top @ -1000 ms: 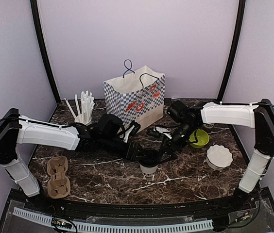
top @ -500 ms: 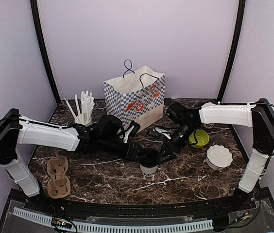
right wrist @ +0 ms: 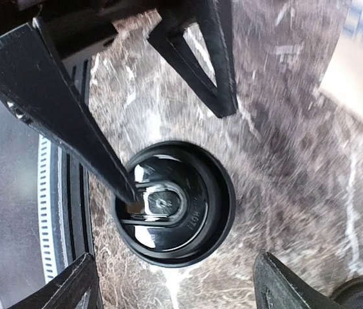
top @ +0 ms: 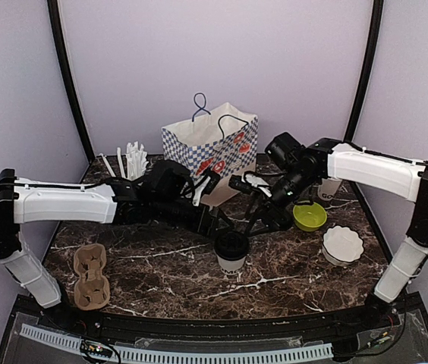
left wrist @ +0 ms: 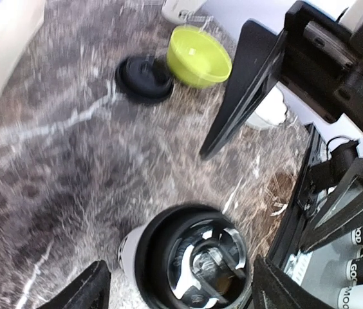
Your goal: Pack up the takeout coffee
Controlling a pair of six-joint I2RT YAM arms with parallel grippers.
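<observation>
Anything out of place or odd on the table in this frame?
A black lid lies loose on the table beside the green bowl, on no cup. The lidded cup in the middle stands upright; no spill shows.

Cup [top: 231, 252] before bag [top: 212, 152], bowl [top: 310, 217] right

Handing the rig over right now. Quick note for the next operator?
Left gripper: open, holding nothing, above and just behind the lidded cup.
Right gripper: open, holding nothing, on that cup's right.
Things: lidded cup upright mid-table. Second cup at right rear, top hidden by the right arm. Loose lid lies by the green bowl. Carrier front left, nothing in it. Bag at the back.
Done: one cup lidded.
Left: probably lid the second cup, then pack both. Neither is in carrier or bag yet.
</observation>
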